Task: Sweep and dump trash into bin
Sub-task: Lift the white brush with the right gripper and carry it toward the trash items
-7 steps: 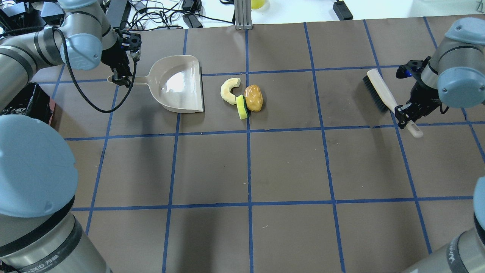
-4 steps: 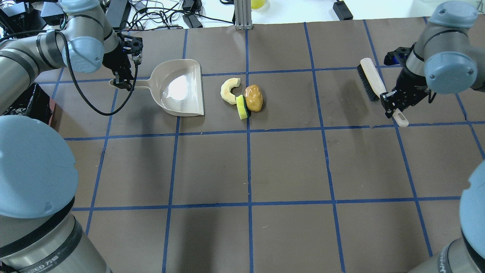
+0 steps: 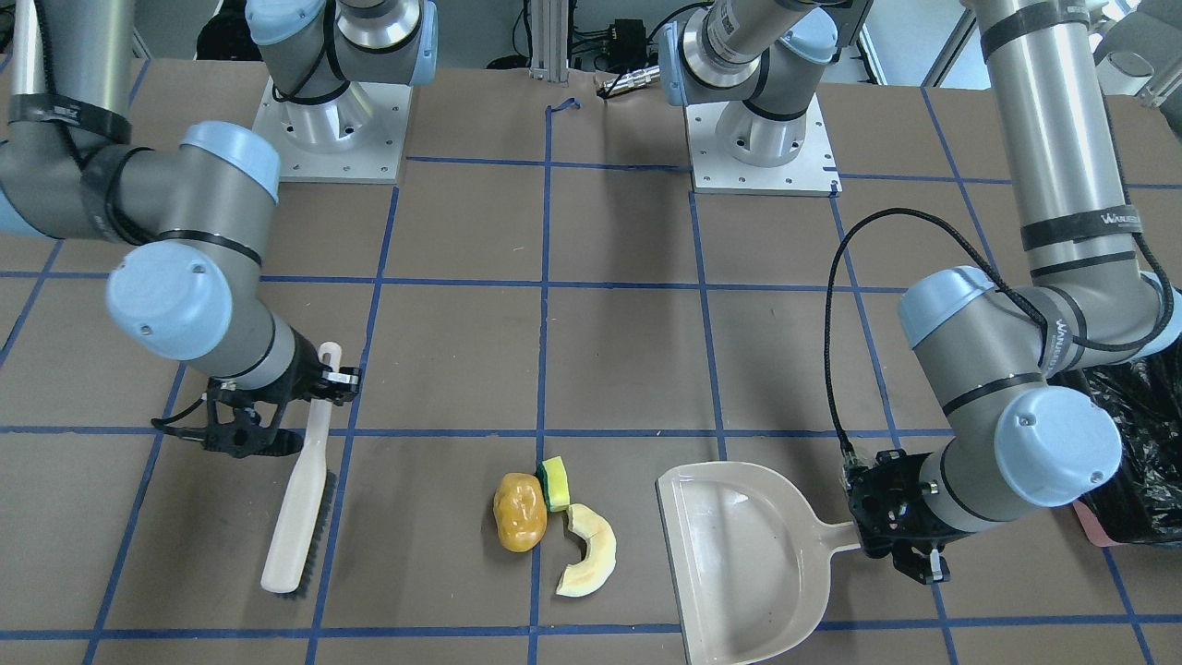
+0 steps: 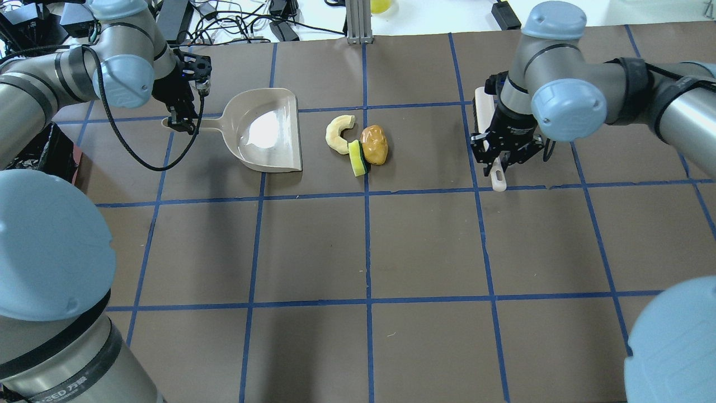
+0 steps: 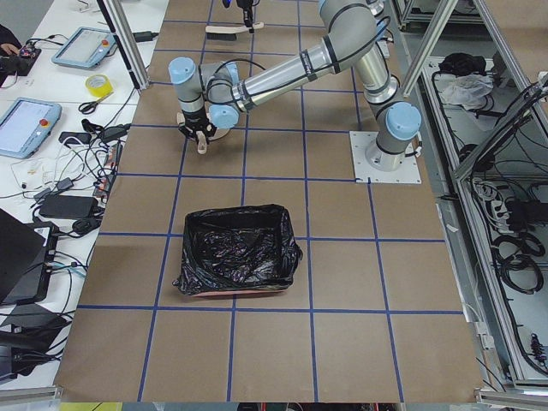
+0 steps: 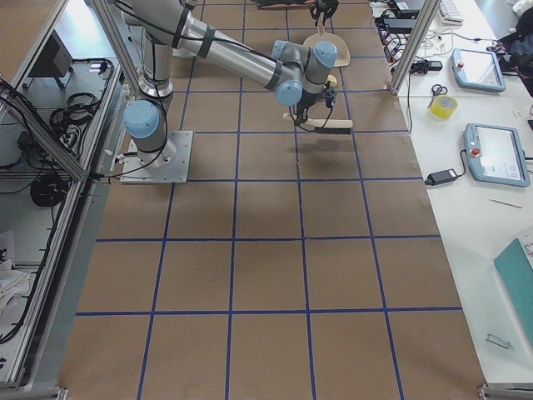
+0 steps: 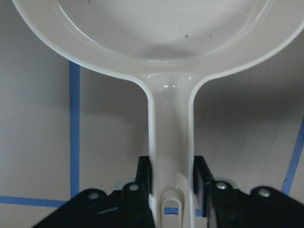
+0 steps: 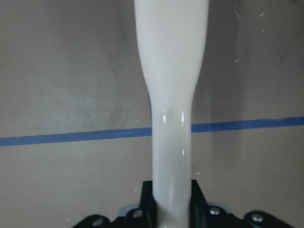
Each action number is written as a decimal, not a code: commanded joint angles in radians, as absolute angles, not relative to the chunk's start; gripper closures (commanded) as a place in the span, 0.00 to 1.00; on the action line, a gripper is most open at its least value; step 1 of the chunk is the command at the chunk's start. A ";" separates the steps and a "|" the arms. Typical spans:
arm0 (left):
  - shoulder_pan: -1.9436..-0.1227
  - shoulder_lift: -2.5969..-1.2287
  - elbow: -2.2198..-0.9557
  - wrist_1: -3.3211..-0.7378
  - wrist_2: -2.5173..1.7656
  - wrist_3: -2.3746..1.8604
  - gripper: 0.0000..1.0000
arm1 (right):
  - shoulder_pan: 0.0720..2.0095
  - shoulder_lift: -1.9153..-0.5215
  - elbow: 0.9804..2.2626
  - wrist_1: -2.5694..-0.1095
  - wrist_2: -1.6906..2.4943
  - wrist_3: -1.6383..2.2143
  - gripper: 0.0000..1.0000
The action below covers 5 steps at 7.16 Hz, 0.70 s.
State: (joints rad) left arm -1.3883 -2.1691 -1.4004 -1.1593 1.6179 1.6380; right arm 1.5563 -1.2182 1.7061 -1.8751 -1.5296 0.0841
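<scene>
Though barely seen overhead, bin (image 5: 235, 253) whole in left-end view; left tool (image 4: 180, 120) clamping dustpan (image 4: 268, 134), right tool (image 4: 499, 161) brush (image 3: 297, 503).

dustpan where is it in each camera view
Exterior front-facing: dustpan lower right, handle pointing right.
Overhead exterior: dustpan upper left, handle pointing left.
Exterior left: dustpan upper left, small, mostly hidden.
Exterior right: dustpan top centre, small.
Left wrist-mounted: dustpan fills the top, handle down the middle.
Right wrist-mounted: not in it, only the brush.
Shared landmark: the left claw shut on its handle.
</scene>
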 commanded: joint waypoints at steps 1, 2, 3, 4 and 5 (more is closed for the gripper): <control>-1.388 -2.175 -1.401 -1.154 1.618 1.637 1.00 | 1.669 -1.213 1.704 -1.879 -1.484 0.307 1.00; -1.388 -2.175 -1.394 -1.152 1.617 1.635 1.00 | 1.711 -1.210 1.704 -1.888 -1.480 0.372 1.00; -1.388 -2.174 -1.400 -1.152 1.617 1.635 1.00 | 1.733 -1.209 1.703 -1.890 -1.476 0.391 1.00; -1.393 -2.172 -1.401 -1.152 1.617 1.634 1.00 | 1.753 -1.207 1.701 -1.888 -1.476 0.414 1.00; -1.408 -2.169 -1.404 -1.151 1.621 1.632 1.00 | 1.785 -1.188 1.695 -1.894 -1.477 0.419 1.00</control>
